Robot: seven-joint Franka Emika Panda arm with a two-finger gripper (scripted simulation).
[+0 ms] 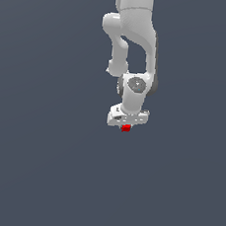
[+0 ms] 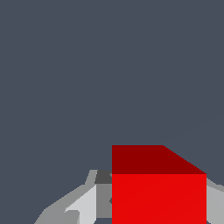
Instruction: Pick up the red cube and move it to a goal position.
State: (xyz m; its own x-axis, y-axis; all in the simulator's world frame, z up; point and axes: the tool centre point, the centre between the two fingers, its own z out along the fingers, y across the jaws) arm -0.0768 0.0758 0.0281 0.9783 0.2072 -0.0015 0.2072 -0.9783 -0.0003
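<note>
No text, label, brand, number or sign can be read in either view. The red cube (image 1: 126, 128) shows plain faces in the exterior view, and in the wrist view its two visible faces (image 2: 157, 192) are flat red with no marking. The white arm (image 1: 136, 33) carries no legible lettering or logo; a round grey disc on its wrist joint (image 1: 136, 84) may have some faint pattern, but at this coarse rendering it cannot be made out as a character or a sign. The gripper (image 1: 127, 120) shows only bare white and grey surfaces. The grey-blue background (image 1: 28, 175) is unmarked.
</note>
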